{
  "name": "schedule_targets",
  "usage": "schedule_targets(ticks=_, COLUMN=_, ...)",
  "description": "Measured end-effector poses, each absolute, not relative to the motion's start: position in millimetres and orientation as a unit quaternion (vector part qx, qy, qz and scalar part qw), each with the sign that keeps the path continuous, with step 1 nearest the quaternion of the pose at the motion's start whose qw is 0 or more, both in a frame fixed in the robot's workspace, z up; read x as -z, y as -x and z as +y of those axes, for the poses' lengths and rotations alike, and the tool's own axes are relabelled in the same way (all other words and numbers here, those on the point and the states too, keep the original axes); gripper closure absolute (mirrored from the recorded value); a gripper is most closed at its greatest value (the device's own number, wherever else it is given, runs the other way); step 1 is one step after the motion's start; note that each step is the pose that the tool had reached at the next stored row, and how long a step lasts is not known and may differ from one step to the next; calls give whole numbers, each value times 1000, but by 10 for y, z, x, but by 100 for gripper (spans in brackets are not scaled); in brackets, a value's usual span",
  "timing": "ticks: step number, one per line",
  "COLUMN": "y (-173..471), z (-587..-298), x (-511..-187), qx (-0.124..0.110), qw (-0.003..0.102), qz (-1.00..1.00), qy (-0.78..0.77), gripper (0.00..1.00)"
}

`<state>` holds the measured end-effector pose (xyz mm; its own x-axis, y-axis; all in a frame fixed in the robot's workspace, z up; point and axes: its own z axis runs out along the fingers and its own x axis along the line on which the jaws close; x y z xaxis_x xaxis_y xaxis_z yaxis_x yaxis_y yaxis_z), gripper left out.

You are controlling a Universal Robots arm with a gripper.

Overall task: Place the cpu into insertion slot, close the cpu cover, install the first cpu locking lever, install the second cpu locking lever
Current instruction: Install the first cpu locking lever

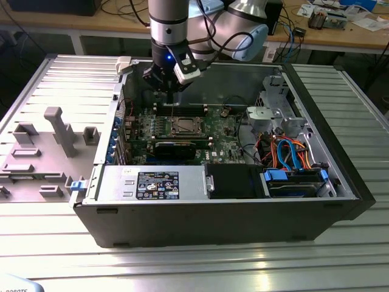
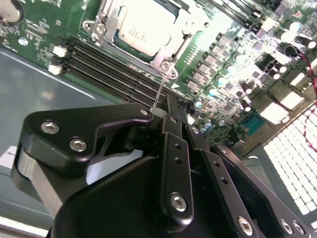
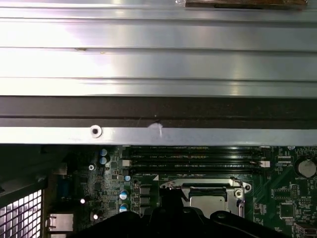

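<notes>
Claw [image 2: 171,110] of mine hangs closed, gripping nothing, above the black memory slots [image 2: 114,67] beside the silver-rimmed square insertion slot [image 1: 184,126]. The dull silver-grey square cpu [image 2: 148,29] lies seated under the thin silvery cpu cover [image 2: 110,21].

Open computer case [image 1: 340,182] holds blue cables [image 1: 292,152], possibly drive bays, beside grey fixtures [image 1: 58,131].

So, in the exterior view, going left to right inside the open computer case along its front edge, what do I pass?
Silver power supply with the label → black box → blue-trimmed drive bay, with the orange and blue cables just behind it.
</notes>
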<state>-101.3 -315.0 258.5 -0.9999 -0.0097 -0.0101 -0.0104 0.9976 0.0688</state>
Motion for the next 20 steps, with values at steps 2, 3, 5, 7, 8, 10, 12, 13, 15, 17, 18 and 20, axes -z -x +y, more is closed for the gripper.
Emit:
schedule_targets(ticks=2, y=963, z=-3147, x=-2582, qx=-34, qw=5, qz=999, qy=5, gripper=89)
schedule_targets(ticks=3, y=940, z=-3146, x=-2580, qx=-34, qw=5, qz=999, qy=5, gripper=89)
schedule_targets(ticks=5, y=892, z=-3146, x=-2574, qx=-34, qw=5, qz=999, qy=5, gripper=89)
schedule_targets(ticks=7, y=868, z=-3146, x=-2564, qx=-35, qw=5, qz=999, qy=5, gripper=89)
schedule_targets(ticks=8, y=861, z=-3145, x=-2559, qx=-35, qw=5, qz=999, qy=5, gripper=89)
schedule_targets(ticks=10, y=847, z=-3146, x=-2543, qx=-38, qw=5, qz=999, qy=5, gripper=89)
schedule_targets(ticks=12, y=834, z=-3145, x=-2505, qx=-39, qw=6, qz=999, qy=4, gripper=89)
schedule_targets(ticks=13, y=830, z=-3143, x=-2501, qx=-39, qw=6, qz=999, qy=5, gripper=89)
schedule_targets(ticks=15, y=806, z=-3136, x=-2486, qx=-39, qw=6, qz=999, qy=5, gripper=89)
schedule_targets(ticks=17, y=766, z=-3123, x=-2470, qx=-38, qw=6, qz=999, qy=5, gripper=89)
schedule_targets(ticks=18, y=759, z=-3117, x=-2466, qx=-37, qw=7, qz=999, qy=5, gripper=89)
schedule_targets(ticks=20, y=758, z=-3111, x=-2460, qx=-36, qw=11, qz=999, qy=5, gripper=89)
